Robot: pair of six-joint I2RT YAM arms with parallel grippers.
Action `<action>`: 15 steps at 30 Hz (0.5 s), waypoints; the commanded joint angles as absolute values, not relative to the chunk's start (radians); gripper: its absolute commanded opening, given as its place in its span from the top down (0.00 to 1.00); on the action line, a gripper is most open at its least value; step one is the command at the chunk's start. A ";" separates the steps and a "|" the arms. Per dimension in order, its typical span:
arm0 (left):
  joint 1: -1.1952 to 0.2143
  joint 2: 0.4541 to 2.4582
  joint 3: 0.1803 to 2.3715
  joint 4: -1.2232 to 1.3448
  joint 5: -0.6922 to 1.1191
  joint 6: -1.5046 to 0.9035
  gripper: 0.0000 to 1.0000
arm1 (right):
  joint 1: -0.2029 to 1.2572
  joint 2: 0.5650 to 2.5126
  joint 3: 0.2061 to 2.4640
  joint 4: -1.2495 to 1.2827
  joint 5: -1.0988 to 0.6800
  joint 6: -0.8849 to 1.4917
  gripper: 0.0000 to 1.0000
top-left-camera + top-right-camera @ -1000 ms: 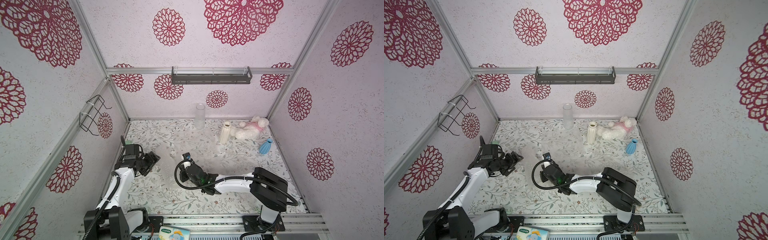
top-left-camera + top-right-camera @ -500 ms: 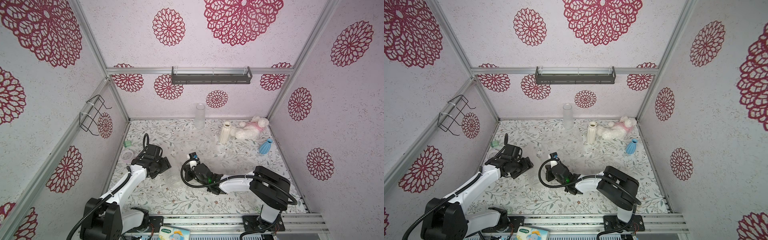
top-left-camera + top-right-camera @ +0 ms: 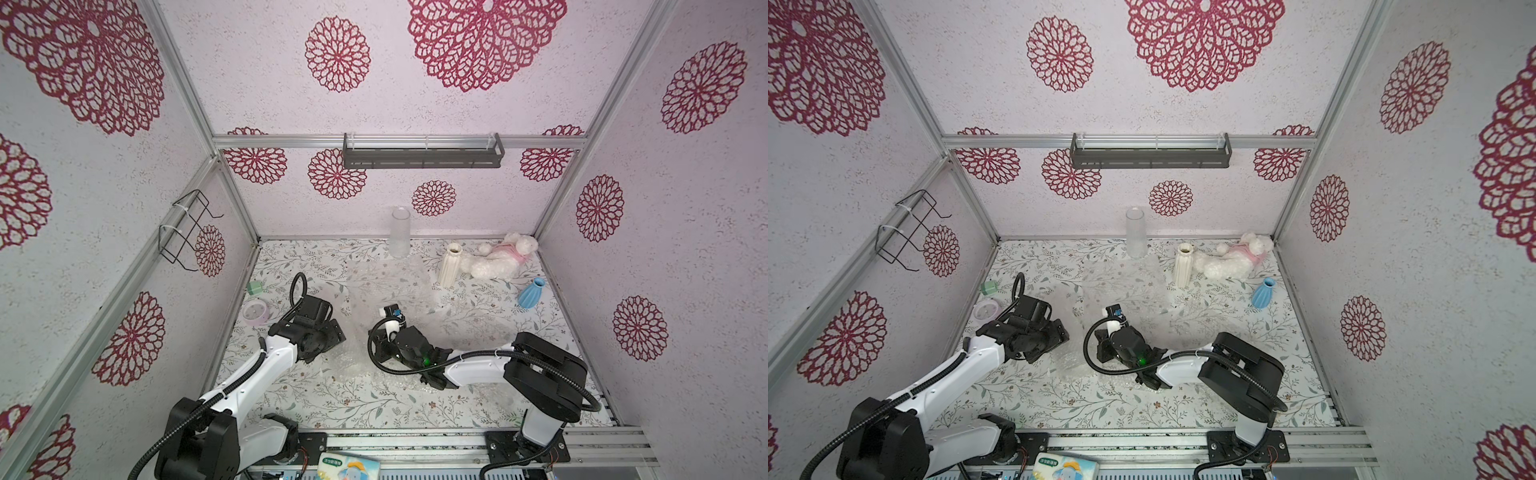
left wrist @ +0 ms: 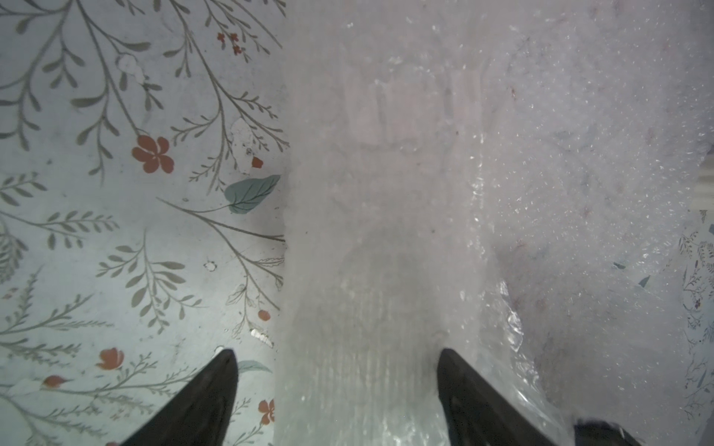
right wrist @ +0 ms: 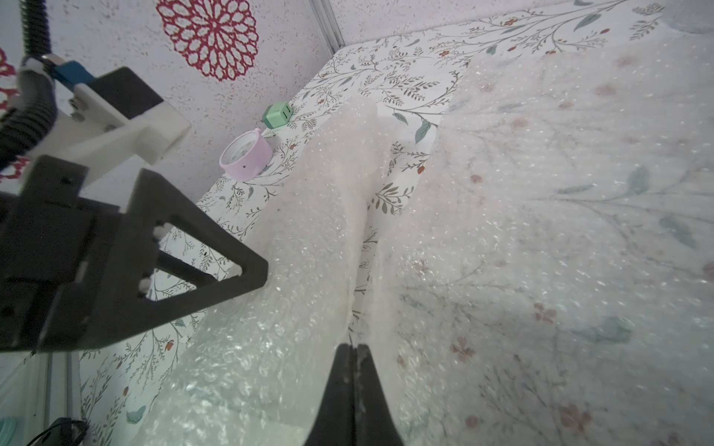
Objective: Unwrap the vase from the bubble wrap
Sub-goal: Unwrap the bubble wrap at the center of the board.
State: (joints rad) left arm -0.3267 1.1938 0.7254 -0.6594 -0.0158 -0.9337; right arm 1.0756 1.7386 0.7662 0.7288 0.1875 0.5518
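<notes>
Left gripper (image 4: pixel 336 357): jaws wide apart, straddling a bundle of the bubble wrap (image 4: pixel 386 231). A ribbed body (image 4: pixel 367 386) showed through it; couldn't tell if the fingers touched.

Right gripper (image 5: pixel 352 347): jaws together, pinched on a raised fold of the same wrap.

The wrap lay mid-table (image 3: pixel 332 399), between the arms.

Versus a second earlier, the left arm had swung in from the left wall, uncovering a green block (image 3: pixel 254 287) and a pink round object (image 3: pixel 255 311) beside that wall.

The table was bare toward the front rail (image 3: pixel 415 440). White vase (image 3: pixel 449 266) and plush toy (image 3: pixel 498 262) were right next to each other, the blue vase (image 3: pixel 531 293) at the right and the clear cylinder (image 3: pixel 400 232) at the back.
</notes>
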 commanded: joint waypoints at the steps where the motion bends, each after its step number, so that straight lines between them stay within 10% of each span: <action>1: -0.319 1.169 0.680 -0.722 -0.041 -0.967 0.17 | 1.065 1.686 0.755 0.790 0.190 0.562 1.00; 12: -0.280 1.090 0.655 -0.713 0.022 -0.969 0.16 | 1.063 1.663 0.737 0.797 0.191 0.529 0.99; 15: -0.279 1.086 0.655 -0.705 0.042 -0.968 0.16 | 1.063 1.616 0.720 0.801 0.202 0.502 0.78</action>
State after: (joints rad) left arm -0.2852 1.0977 0.6701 -0.6788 0.0181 -0.9623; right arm 1.0691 1.7008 0.7246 0.7452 0.1867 0.5354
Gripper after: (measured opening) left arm 0.839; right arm 0.186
